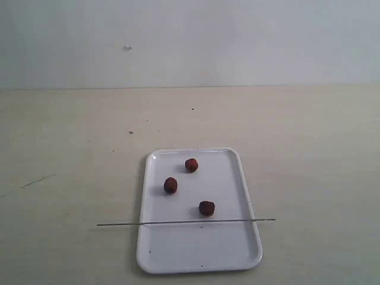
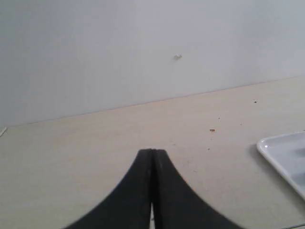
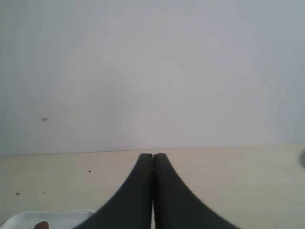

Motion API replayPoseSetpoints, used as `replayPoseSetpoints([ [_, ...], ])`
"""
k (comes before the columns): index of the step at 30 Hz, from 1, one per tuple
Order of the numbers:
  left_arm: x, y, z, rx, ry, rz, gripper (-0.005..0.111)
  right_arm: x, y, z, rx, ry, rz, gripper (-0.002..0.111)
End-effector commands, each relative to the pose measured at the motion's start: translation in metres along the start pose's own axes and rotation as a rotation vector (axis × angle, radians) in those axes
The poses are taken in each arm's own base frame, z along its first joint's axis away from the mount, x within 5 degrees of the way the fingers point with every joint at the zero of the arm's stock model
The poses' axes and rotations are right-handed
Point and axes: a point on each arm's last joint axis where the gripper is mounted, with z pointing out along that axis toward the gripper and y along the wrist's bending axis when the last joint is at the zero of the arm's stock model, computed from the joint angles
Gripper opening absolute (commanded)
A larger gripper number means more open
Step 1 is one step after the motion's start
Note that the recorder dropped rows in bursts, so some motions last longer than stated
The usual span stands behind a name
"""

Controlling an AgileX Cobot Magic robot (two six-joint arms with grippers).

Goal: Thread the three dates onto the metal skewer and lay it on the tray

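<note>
The white tray (image 1: pixel 237 178) lies near the table's front edge in the exterior view. Three dark reddish-brown dates rest loose on it: one at the back (image 1: pixel 191 165), one in the middle left (image 1: pixel 170 185), one nearer the front (image 1: pixel 206 208). The thin metal skewer (image 1: pixel 119 224) lies across the tray's front part, both ends sticking out past its rims. Neither arm shows in the exterior view. My left gripper (image 2: pixel 153 151) is shut on nothing, with a tray corner (image 2: pixel 281 152) off to one side. My right gripper (image 3: pixel 153 156) is shut and empty too, with the tray's rim (image 3: pixel 28 217) and part of a date (image 3: pixel 41 225) at that view's edge.
The pale wooden table (image 1: pixel 71 154) spreads wide on all sides of the tray and ends at a plain light wall (image 1: pixel 237 41). A few dark specks (image 1: pixel 130 132) dot the tabletop behind the tray.
</note>
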Motion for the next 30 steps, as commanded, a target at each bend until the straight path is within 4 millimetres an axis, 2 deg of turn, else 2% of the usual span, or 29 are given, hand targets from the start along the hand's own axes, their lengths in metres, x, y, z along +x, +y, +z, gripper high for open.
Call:
replayPoseSetpoints([
  [1,0.0005,0.0002,-0.0004,-0.004,-0.003,0.031,0.000,0.0000,0.0004,-0.0005,-0.007,-0.008,-0.007,0.000],
  [5,0.0006,0.0005,-0.0004,-0.007,-0.002,0.147,0.000,-0.0007,0.0010,-0.0005,-0.014,-0.016,-0.006,0.000],
  [13,0.0007,-0.0001,-0.0004,0.000,0.000,0.127,0.000,-0.0011,0.0012,-0.0005,-0.017,-0.020,-0.006,0.000],
  [19,-0.0004,-0.0034,-0.0005,0.037,-0.007,-0.302,0.000,-0.0009,0.0011,-0.0005,-0.016,-0.018,-0.006,0.000],
  [24,-0.0038,-0.0039,-0.0006,0.062,-0.026,-0.982,0.000,0.0001,0.0005,-0.0005,-0.009,-0.008,-0.007,0.000],
  [25,-0.0042,-0.0040,-0.0006,0.067,-0.026,-1.048,0.000,0.0001,0.0005,-0.0005,-0.009,-0.008,-0.007,0.000],
  [30,-0.0037,0.0003,-0.0005,0.019,-0.040,-1.055,0.000,0.0001,0.0005,-0.0005,-0.009,-0.008,-0.007,0.000],
])
